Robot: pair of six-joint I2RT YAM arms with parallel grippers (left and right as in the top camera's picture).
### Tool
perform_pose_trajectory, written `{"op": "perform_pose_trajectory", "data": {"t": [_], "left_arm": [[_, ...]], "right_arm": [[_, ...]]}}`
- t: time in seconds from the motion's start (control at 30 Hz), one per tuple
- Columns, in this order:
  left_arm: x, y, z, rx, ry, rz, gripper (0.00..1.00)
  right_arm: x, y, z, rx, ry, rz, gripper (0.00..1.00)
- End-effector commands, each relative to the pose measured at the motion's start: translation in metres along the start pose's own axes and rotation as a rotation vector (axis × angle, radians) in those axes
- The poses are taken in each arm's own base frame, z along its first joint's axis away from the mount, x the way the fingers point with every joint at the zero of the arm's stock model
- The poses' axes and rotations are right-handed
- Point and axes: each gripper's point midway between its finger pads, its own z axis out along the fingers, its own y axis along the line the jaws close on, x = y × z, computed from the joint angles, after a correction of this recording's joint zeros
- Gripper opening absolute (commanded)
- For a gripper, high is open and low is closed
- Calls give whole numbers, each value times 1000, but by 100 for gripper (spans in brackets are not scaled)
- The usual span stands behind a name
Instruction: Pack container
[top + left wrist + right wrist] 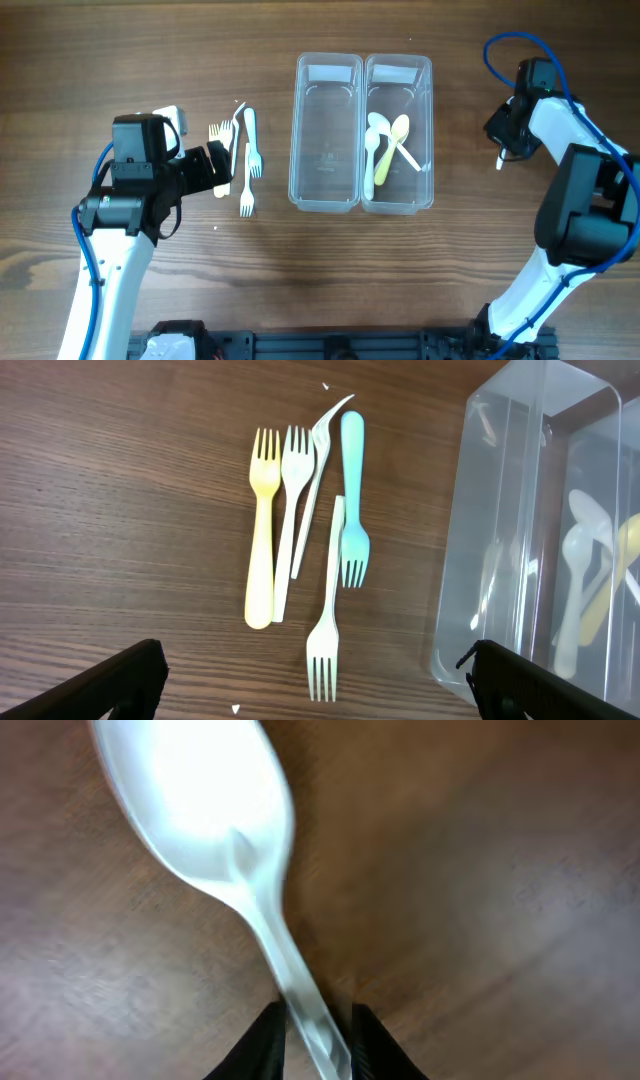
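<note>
1. Near the right edge of the tabletop, our right tool is pinched narrow on the handle of a white spoon. It has a finger on each side, and the bowl sticks out ahead of the wrist. The view is blurred, so we cannot vouch for how firmly the handle sits.
2. The container lies in the middle of the tabletop, its two bins side by side. The bin toward the right arm holds three spoons, white, yellow and cream; the other bin is bare.
3. We judge the step in hand to be carrying this spoon to the bin that has the spoons. Before travelling we should make sure the pads squeeze the handle squarely, since a thin, smooth handle can swivel in the grip.
4. We should lift high enough for the bowl to clear the near wall and come in over the middle of that bin. Turning the spoon along the bin's length will let it lie beside the others rather than bridge the rim.
5. We should lower it well inside before letting go. A drop from height could bounce off the hard plastic or nudge the light tub.
6. Our left tool gapes wide and empty over the forks, which are bunched between the container and the left edge. It should keep outside the container while the right arm crosses in.
</note>
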Motion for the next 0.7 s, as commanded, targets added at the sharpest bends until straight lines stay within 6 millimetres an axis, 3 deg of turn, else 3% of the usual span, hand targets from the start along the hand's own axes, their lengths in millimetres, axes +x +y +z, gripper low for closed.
{"op": "perform_pose_trajectory", "data": {"t": [0.0,0.07,0.2,0.6,0.67], "left_arm": [[-7,-3,-3,15,-14,11,100],[-7,-3,-3,15,-14,11,100],[-7,-3,-3,15,-14,11,100],[-7,-3,-3,15,-14,11,100],[-7,-3,-3,15,-14,11,100]], "right_arm": [[20,24,17,-136,82,-137,10],[22,35,15,-201,97,-135,4],[24,48,8,-277,111,-136,5],[14,49,-16,-298,67,-157,4],[11,55,-28,-340,53,-168,4]]}}
